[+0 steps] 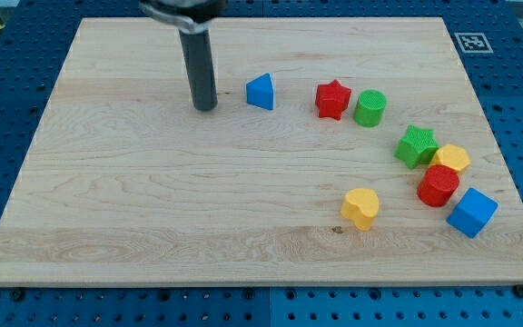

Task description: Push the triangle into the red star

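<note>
A blue triangle [261, 92] lies on the wooden board in the upper middle. A red star [332, 99] lies to its right, a gap between them. My tip [205, 107] stands on the board to the left of the triangle, a short gap away and not touching it. The tip, the triangle and the star lie roughly in one line across the view.
A green cylinder [370, 107] sits right next to the red star. Further right and lower lie a green star [417, 146], a yellow hexagon [452, 159], a red cylinder [438, 185], a blue cube [471, 213] and a yellow heart [360, 207].
</note>
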{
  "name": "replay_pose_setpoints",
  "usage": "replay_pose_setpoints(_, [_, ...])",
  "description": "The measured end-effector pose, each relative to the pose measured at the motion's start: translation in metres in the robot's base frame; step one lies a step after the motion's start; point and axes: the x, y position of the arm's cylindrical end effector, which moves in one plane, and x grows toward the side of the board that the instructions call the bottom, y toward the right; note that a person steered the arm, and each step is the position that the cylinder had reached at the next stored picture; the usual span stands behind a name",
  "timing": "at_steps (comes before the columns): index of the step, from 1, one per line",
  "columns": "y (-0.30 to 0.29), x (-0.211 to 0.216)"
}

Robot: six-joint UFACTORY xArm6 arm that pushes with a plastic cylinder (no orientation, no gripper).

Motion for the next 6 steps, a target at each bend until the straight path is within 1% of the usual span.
replay_pose_setpoints(1, [0.029,-0.011])
replay_pose_setpoints(3, [0.123,0.009])
replay_pose_setpoints(4, [0.132,0.01])
replay_pose_setpoints(5, [0.119,-0.006])
replay_pose_setpoints(6, [0.129,-0.039])
